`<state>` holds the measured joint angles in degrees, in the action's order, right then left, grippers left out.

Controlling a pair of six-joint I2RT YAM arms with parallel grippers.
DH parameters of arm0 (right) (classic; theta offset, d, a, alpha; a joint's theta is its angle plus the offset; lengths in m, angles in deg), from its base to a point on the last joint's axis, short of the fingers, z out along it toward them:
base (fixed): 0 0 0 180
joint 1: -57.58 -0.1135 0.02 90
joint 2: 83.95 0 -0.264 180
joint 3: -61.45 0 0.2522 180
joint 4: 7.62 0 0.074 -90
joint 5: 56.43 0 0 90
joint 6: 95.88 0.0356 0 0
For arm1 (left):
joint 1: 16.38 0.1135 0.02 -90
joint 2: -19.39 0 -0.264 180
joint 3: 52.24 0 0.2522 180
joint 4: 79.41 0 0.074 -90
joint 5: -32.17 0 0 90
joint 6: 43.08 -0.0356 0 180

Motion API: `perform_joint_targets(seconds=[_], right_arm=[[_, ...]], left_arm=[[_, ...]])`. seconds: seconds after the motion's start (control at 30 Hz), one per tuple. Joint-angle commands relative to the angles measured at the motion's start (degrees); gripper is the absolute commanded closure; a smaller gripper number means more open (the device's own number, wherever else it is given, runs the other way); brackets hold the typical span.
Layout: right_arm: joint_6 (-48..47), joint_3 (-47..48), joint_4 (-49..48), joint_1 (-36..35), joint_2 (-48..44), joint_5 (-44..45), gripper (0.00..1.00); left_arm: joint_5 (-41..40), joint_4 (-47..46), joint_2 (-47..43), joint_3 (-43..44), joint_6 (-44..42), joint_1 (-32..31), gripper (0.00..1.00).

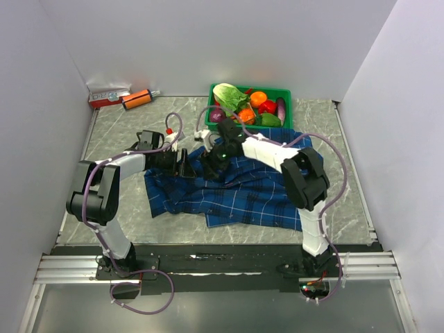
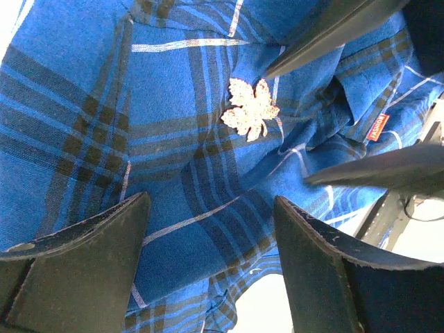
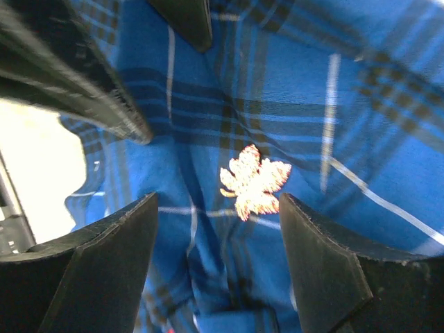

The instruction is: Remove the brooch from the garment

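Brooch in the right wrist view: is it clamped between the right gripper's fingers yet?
No. The leaf-shaped brooch lies pinned on the plaid shirt, and the right gripper is open, its fingers spread wide rather than closed on it.

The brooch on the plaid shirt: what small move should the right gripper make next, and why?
Probably ease the right gripper forward until the leaf-shaped brooch sits between its fingers. In the right wrist view its jaws stand open, and the brooch lies on the plaid shirt just ahead of them, not yet held.
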<state>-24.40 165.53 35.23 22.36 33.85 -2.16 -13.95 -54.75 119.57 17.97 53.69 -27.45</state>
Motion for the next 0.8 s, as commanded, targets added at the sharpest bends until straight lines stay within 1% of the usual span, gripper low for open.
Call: perform_joint_targets(seconds=[0.0,0.07,0.13,0.23,0.33,0.37,0.43,0.47,0.5,0.53,0.63,0.73,0.77], right_arm=[[-1.16,2.49,-1.04,-2.83,2.61,5.92,0.23],[-1.6,2.92,-1.04,-3.45,3.57,6.54,0.23],[-2.04,3.1,-0.69,-4.76,4.1,10.57,0.23],[-1.61,3.28,-1.13,-5.47,4.55,16.28,0.28],[-2.82,3.28,-1.13,-5.47,4.46,20.07,0.39],[-3.18,2.93,-1.22,-5.3,4.28,20.52,0.48],[-3.54,2.93,-1.13,-5.03,4.11,20.96,0.56],[-3.62,3.1,-0.87,-4.77,3.5,20.44,0.62],[-3.54,3.19,-0.87,-4.77,3.14,20.17,0.64],[-3.54,3.37,-0.43,-4.59,2.79,19.91,0.7],[-3.36,3.89,0.27,-4.24,1.21,18.68,0.79],[-2.75,4.07,0.89,-3.89,-0.02,17.36,0.86],[-2.57,4.07,0.98,-3.98,-0.37,17.1,0.87]], left_arm=[[0.95,-0.88,-1.92,-0.11,2.46,0.26,0.23],[0.86,-0.96,-2.01,-0.02,2.64,0.26,0.22],[0.77,-0.88,-2.27,-0.11,2.55,0.26,0.22],[0.6,-0.88,-2.97,-0.55,2.73,0.26,0.22],[0.59,-1.05,-3.41,-1.16,2.73,0.35,0.22],[0.59,-1.14,-3.5,-1.34,2.9,0.43,0.22],[0.68,-1.23,-3.5,-1.34,2.99,0.7,0.22],[0.68,-1.23,-3.5,-1.25,2.9,0.79,0.22],[0.77,-1.23,-3.5,-1.16,2.9,0.87,0.22],[0.68,-1.23,-3.59,-1.08,2.82,0.96,0.22],[0.86,-1.49,-3.41,-0.81,2.82,1.14,0.22],[0.95,-1.67,-3.59,-0.99,2.9,1.14,0.22],[1.03,-1.67,-3.59,-0.9,2.9,1.23,0.22]])
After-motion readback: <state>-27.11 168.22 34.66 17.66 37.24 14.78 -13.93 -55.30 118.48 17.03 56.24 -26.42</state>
